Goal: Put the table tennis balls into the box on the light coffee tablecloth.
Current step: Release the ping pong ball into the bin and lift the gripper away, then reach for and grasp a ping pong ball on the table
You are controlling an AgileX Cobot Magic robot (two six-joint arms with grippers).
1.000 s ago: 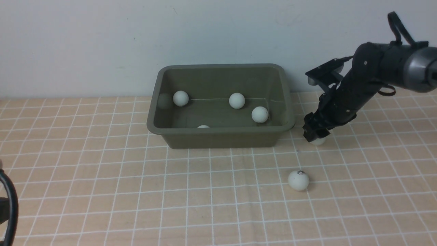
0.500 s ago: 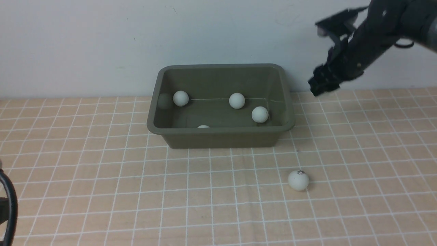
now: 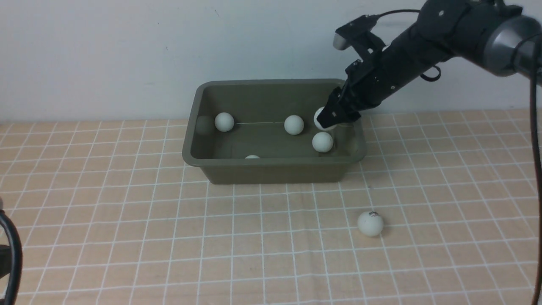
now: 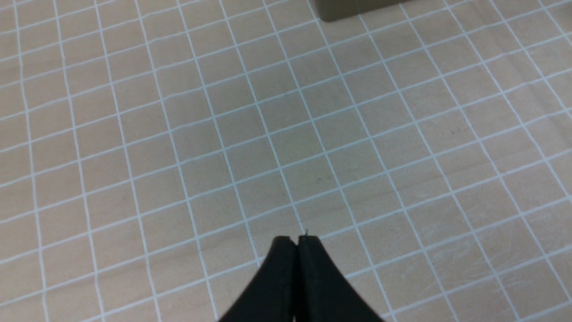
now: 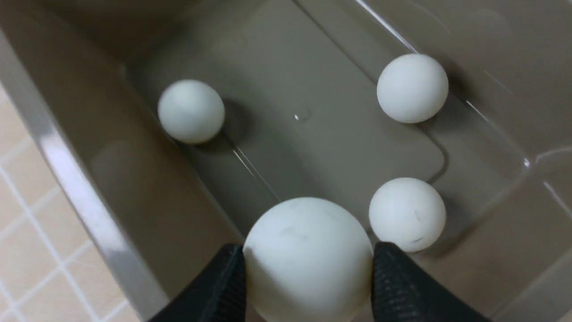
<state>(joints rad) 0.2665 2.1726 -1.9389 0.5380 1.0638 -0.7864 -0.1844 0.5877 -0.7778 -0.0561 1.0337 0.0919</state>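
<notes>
Base layer: light coffee tablecloth, grid-lined, across the whole table. The box sits on it at far centre, open-topped. The right gripper hangs over the box's right end, inside the rim line, fingers pinching one table tennis ball across its widest part. The left gripper is over bare cloth at near left, fingers pressed together, empty.

Four balls lie in the box, the nearest one just below the held ball.

Judged step: release. Part the fingers low and gently, so the ball settles beside that neighbour and doesn't bounce off it or the right wall.

The last ball lies on the cloth, near-right of the box.
</notes>
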